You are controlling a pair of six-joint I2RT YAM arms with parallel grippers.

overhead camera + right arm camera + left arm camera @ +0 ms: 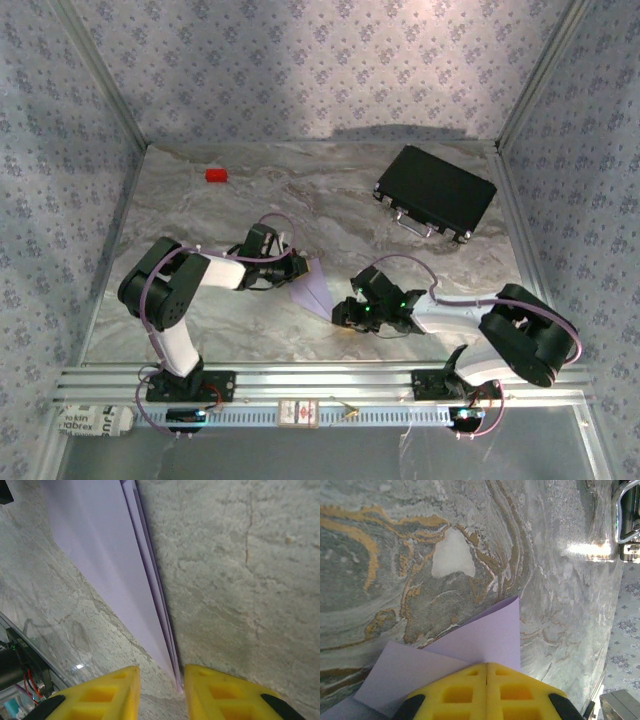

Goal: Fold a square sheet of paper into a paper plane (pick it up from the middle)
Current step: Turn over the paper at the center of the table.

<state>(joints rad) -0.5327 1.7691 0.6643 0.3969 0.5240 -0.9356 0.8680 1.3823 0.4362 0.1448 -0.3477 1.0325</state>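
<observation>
One pale lilac thin-paper dart, the paper plane (pixel 316 287), lies on the grey marbled table (pixel 250 205) between the two grippers, wide end toward the left one and pointed end toward the right. The left gripper (pixel 486 680) is clenched, yellow fingers (pixel 455 695) meeting, and the paper's centre crease runs into their seam, so it looks pinched there. The right gripper (pixel 160 690) has its jaws apart, with the plane's narrow tip lying in the gap, not squeezed. The paper is probably very light, floppy, easily creased or torn, and slides on the smooth top; best taken at the layered centre fold, which is stiffer. Also one small red block (pixel 216 175) and one black rectangular case (pixel 435 190), well apart at the far side.
</observation>
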